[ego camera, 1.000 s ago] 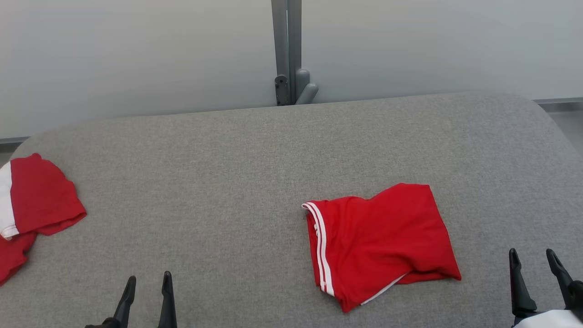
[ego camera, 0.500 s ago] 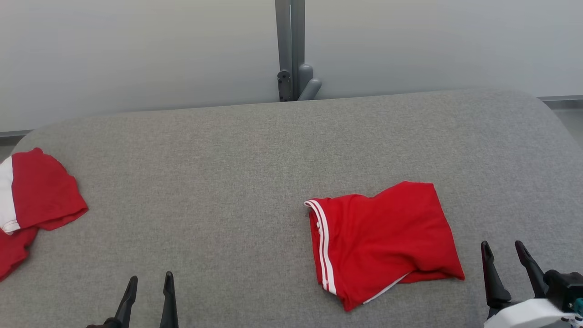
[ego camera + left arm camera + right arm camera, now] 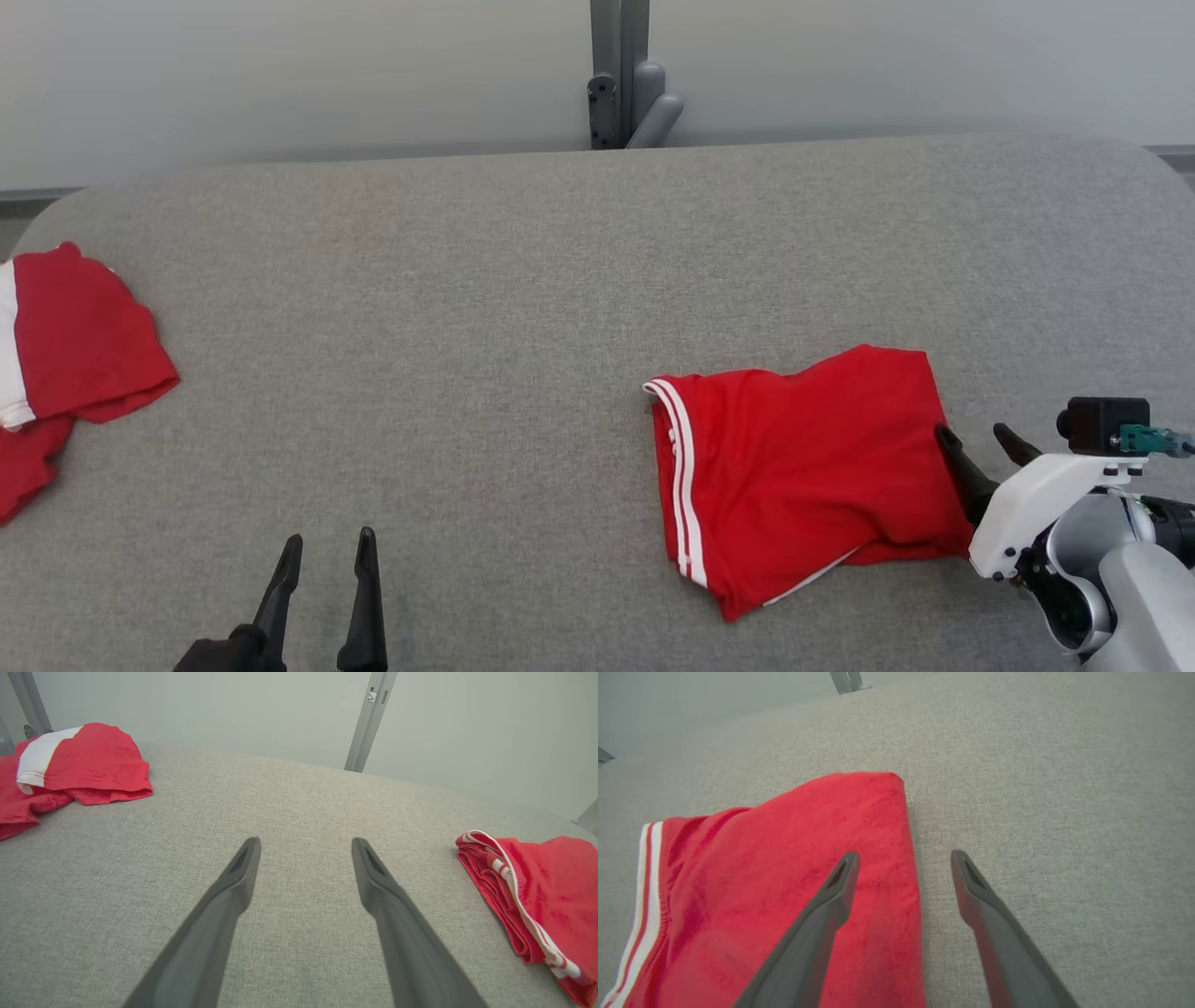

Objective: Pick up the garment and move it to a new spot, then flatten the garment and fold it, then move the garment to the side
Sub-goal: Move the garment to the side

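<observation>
The garment [image 3: 794, 476] is a pair of red shorts with white side stripes, lying folded on the grey padded table [image 3: 467, 327], right of centre. My right gripper [image 3: 974, 432] is open at the garment's right edge. In the right wrist view its left finger lies over the red cloth [image 3: 784, 858] and its right finger over bare table, so the open gripper [image 3: 903, 855] straddles the edge with nothing gripped. My left gripper [image 3: 330, 539] stands open and empty near the front edge, well left of the garment [image 3: 551, 891]; the left wrist view shows this gripper [image 3: 303, 842] over bare table.
A second red garment with a white panel [image 3: 75, 336] lies crumpled at the table's far left, also seen in the left wrist view [image 3: 88, 760]. A grey post [image 3: 621, 75] stands behind the table's back edge against the pale wall.
My right gripper has moved forward and left from the table's front right corner to the garment's right edge, staying open. The head camera has tilted. The left gripper has kept its place.
</observation>
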Robot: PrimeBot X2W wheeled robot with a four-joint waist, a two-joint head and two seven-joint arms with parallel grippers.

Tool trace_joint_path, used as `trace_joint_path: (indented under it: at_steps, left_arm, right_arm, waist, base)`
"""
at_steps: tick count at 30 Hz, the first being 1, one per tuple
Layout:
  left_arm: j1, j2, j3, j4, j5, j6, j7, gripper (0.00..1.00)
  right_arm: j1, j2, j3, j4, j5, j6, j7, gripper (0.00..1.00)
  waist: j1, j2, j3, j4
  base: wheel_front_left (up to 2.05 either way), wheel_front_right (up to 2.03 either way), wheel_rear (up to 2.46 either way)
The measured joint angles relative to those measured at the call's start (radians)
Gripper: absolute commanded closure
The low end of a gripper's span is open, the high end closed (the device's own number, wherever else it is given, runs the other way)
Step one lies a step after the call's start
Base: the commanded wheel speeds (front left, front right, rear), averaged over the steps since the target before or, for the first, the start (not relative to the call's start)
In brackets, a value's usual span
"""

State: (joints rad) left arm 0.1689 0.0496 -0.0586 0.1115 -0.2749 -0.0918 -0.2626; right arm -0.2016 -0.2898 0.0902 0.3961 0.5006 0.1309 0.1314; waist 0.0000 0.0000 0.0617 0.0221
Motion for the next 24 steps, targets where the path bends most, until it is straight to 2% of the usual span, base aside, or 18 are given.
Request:
trace_joint_path:
  at_steps: [5, 10, 11, 12, 18, 24]
  left_arm:
    - [-0.026, 0.000, -0.014, -0.004, -0.015, 0.008, 0.000, 0.00]
    - [-0.053, 0.000, -0.025, -0.009, -0.021, 0.013, 0.000, 0.00]
    - [-0.059, 0.000, -0.027, -0.011, -0.021, 0.013, 0.000, 0.00]
    - [-0.065, 0.000, -0.027, -0.014, -0.022, 0.013, 0.000, 0.00]
    - [-0.108, 0.000, -0.030, -0.035, -0.019, 0.007, 0.000, 0.00]
    - [-0.148, 0.000, -0.030, -0.054, 0.005, -0.005, 0.000, 0.00]
  right_arm:
    - [-0.053, -0.010, 0.025, 0.106, 0.010, 0.000, 0.048, 0.00]
    - [-0.101, -0.012, 0.081, 0.148, 0.072, 0.000, 0.084, 0.01]
    - [-0.109, -0.017, 0.096, 0.148, 0.090, -0.001, 0.089, 0.63]
    - [-0.118, -0.025, 0.108, 0.144, 0.108, -0.001, 0.089, 1.00]
    - [-0.194, -0.111, 0.153, 0.111, 0.166, 0.001, 0.096, 1.00]
    - [-0.303, -0.239, 0.069, 0.123, 0.156, 0.001, 0.095, 1.00]
  waist:
    - [0.0000, 0.0000, 0.041, 0.031]
    - [0.0000, 0.0000, 0.086, 0.052]
    - [0.0000, 0.0000, 0.095, 0.054]
    - [0.0000, 0.0000, 0.104, 0.056]
    - [0.0000, 0.0000, 0.165, 0.052]
    - [0.0000, 0.0000, 0.234, 0.029]
  base:
    - [0.00, 0.00, 0.00]
    - [0.00, 0.00, 0.00]
    - [0.00, 0.00, 0.00]
    - [0.00, 0.00, 0.00]
    - [0.00, 0.00, 0.00]
    - [0.00, 0.00, 0.00]
